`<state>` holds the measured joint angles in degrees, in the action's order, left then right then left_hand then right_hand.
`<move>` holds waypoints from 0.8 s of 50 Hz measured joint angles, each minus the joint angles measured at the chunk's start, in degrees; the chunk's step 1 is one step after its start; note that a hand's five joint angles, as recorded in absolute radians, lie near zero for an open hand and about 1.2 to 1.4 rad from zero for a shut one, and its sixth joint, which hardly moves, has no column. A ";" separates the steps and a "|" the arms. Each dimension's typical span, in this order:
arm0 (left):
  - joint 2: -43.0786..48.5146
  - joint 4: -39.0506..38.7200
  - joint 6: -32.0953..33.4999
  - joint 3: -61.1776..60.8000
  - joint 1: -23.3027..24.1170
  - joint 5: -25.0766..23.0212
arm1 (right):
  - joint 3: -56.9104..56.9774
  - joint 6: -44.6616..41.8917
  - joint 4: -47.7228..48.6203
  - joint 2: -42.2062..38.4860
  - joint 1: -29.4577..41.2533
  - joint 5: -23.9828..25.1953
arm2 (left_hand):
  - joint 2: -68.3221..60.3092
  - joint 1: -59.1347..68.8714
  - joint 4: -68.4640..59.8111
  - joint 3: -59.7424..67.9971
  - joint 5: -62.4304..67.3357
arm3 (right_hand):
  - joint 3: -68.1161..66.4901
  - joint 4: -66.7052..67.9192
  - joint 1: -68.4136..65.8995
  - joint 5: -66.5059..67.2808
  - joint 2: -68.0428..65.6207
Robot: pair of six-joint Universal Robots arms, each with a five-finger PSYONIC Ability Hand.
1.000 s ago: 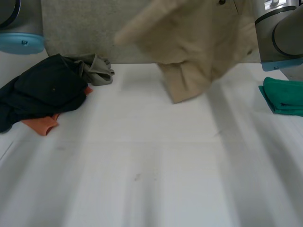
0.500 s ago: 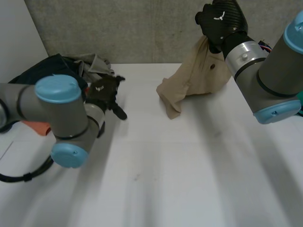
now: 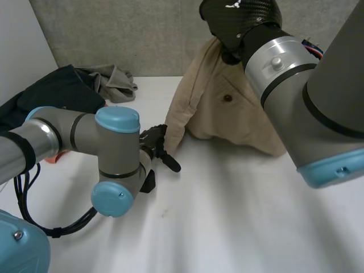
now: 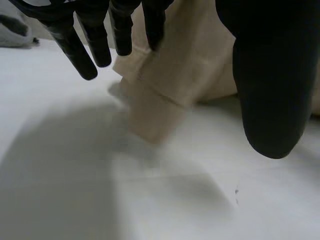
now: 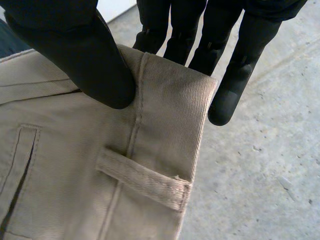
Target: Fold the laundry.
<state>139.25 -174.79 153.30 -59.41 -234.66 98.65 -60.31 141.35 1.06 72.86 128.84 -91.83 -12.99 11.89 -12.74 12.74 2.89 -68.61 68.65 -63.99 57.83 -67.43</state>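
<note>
Beige trousers (image 3: pixel 227 114) waistband pinched by right hand (image 3: pixel 239 23) thumb and fingers (image 5: pixel 235 75), left hand (image 3: pixel 153 139) fingers (image 4: pixel 75 50) spread beside leg

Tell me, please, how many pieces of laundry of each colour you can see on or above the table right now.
Beige: 1, the beige trousers
Dark: 1, the dark garment
Grey: 1, the grey garment
Orange: 1, the orange cloth
Total: 4
</note>
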 measured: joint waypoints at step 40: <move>-51.38 -2.06 33.56 -22.30 -19.69 -15.01 | -7.28 2.37 -12.50 3.89 -18.35 6.99 | -55.53 55.17 -55.74 55.27 53.13 | 0.00 0.02 0.00 0.00 0.00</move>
<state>87.87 -176.85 186.85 -81.71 -254.35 83.63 -67.59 143.72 -11.45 76.74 110.48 -84.84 -68.52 67.06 -68.48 68.01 56.02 -68.61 68.67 -63.99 57.83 -67.43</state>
